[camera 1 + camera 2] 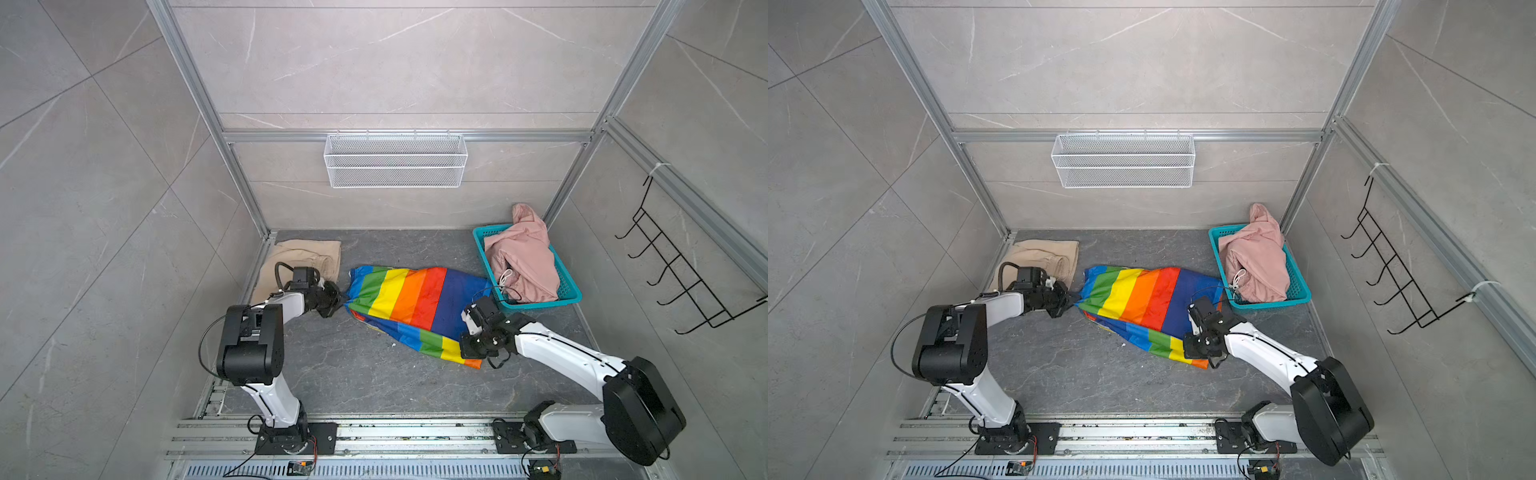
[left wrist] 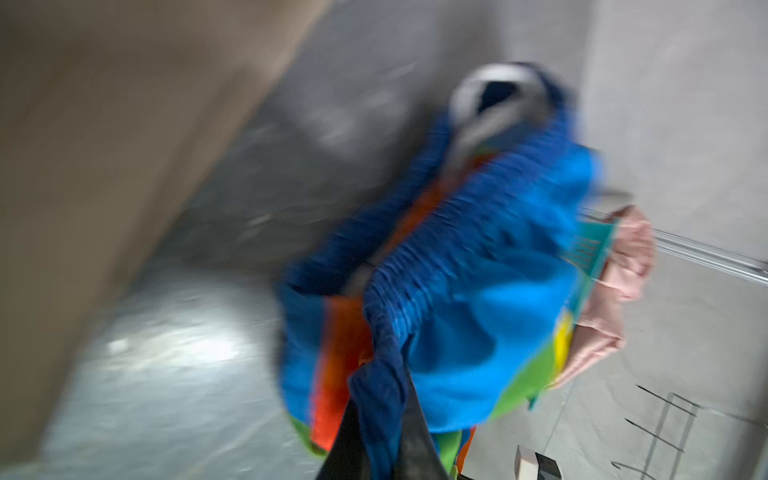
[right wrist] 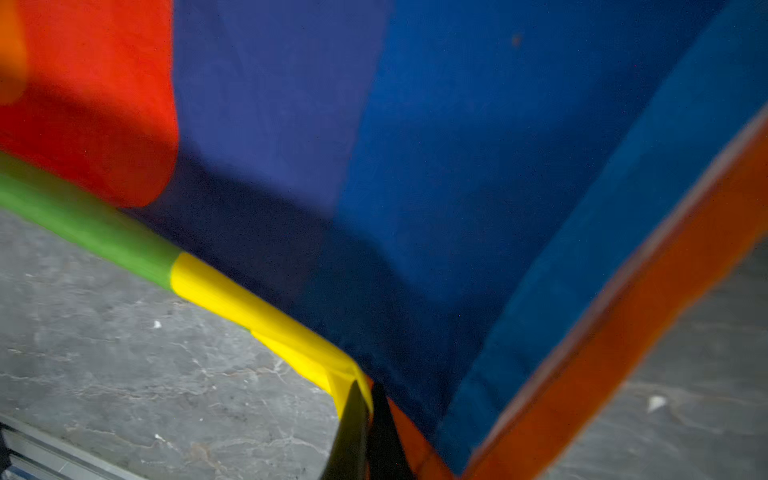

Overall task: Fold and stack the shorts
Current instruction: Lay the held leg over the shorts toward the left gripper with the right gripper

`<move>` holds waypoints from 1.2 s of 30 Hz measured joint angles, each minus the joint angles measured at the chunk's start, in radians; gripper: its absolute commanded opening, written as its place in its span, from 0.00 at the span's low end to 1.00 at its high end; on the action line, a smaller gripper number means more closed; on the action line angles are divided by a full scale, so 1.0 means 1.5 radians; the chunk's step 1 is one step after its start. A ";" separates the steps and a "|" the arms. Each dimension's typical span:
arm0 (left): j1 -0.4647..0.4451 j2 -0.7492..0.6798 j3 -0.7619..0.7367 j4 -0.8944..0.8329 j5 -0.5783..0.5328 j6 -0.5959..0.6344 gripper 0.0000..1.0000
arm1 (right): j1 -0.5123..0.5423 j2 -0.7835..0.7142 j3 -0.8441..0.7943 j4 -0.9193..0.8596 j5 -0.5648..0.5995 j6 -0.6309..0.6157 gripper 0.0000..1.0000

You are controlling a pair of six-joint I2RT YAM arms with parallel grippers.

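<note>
The rainbow-striped shorts lie stretched across the middle of the dark floor in both top views. My left gripper is shut on their dark blue gathered waistband at the left end. My right gripper is shut on the yellow hem corner at the right end. The beige shorts lie folded at the back left, behind the left arm. The dusty pink shorts are heaped in the teal basket.
The teal basket stands at the back right corner, just behind the right wrist. A white wire shelf hangs on the back wall. A black hook rack is on the right wall. Aluminium frame posts edge the floor.
</note>
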 measured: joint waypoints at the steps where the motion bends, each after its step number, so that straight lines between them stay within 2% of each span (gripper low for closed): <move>1: 0.000 0.007 -0.009 0.001 -0.001 0.000 0.00 | 0.002 0.010 -0.008 0.010 0.000 0.007 0.01; 4: 0.002 0.009 -0.013 0.014 0.000 0.000 0.03 | 0.005 0.026 -0.021 0.039 0.001 0.026 0.11; 5: 0.002 0.009 -0.012 0.017 -0.002 0.000 0.08 | 0.006 0.026 -0.023 0.042 0.001 0.032 0.14; 7: 0.005 0.009 -0.009 0.019 -0.008 0.004 0.21 | 0.007 0.025 -0.024 0.041 0.006 0.038 0.29; 9: 0.009 0.009 -0.003 0.017 -0.013 0.006 0.29 | 0.007 0.015 -0.024 0.031 0.011 0.043 0.40; 11: 0.012 0.005 0.009 0.010 -0.014 0.009 0.37 | 0.007 -0.010 -0.021 0.008 0.017 0.049 0.47; 14: 0.014 -0.007 0.045 -0.030 -0.021 0.024 0.42 | 0.007 -0.064 0.006 -0.045 0.029 0.048 0.57; 17: 0.014 -0.035 0.094 -0.087 -0.049 0.061 0.59 | 0.007 -0.112 0.062 -0.090 0.039 0.043 0.73; 18: 0.014 -0.048 0.109 -0.104 -0.060 0.073 0.69 | 0.007 -0.122 0.082 -0.099 0.042 0.042 0.78; 19: 0.014 -0.060 0.121 -0.116 -0.067 0.086 0.94 | 0.007 -0.128 0.097 -0.103 0.043 0.045 0.82; 20: 0.014 -0.073 0.131 -0.124 -0.071 0.093 0.99 | 0.007 -0.131 0.113 -0.103 0.043 0.045 0.86; 25: -0.009 -0.097 0.183 -0.154 -0.085 0.101 0.99 | 0.008 -0.098 0.113 -0.058 -0.003 0.076 0.99; 29: -0.091 -0.085 0.197 -0.123 -0.077 0.082 0.99 | 0.024 -0.032 0.065 0.028 -0.051 0.117 0.99; 32: -0.148 -0.038 0.188 -0.043 -0.043 0.037 1.00 | 0.041 0.016 0.021 0.086 -0.079 0.147 0.99; 36: -0.156 0.029 0.124 0.024 -0.022 0.003 0.99 | 0.043 0.020 -0.029 0.132 -0.097 0.170 0.99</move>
